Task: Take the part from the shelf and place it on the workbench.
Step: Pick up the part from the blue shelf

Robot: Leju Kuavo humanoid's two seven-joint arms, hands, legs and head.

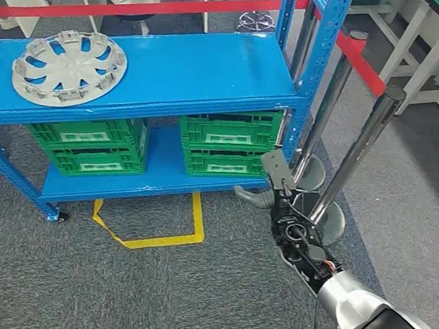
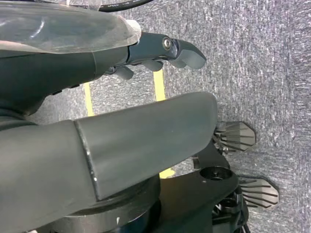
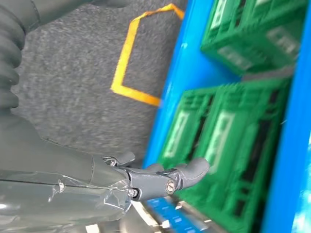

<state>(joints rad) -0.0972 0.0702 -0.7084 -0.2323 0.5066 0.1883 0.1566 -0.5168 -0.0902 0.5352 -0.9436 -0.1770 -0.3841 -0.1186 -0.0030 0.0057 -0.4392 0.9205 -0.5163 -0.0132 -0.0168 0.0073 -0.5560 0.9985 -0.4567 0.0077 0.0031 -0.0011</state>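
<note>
One part, a silver wheel cover (image 1: 69, 67), lies flat on the left end of the top deck of the blue shelf (image 1: 203, 72). Neither of my hands touches it.

Four green crates on the lower deck, in two stacks of two: left stack (image 1: 92, 145), right stack (image 1: 230, 141).

My right hand (image 1: 273, 187) is raised near the shelf's right front post, level with the right stack; fingers extended and apart, nothing in it. The right wrist view is blurred, but the fingers (image 3: 183, 174) look loose there too.

My left hand (image 2: 154, 92) hangs over grey carpet, thumb and fingers apart, holding nothing.

One yellow tape outline (image 1: 157, 225) on the floor before the shelf. Two chrome barrier posts (image 1: 357, 151) with red belt stand right of the shelf.
</note>
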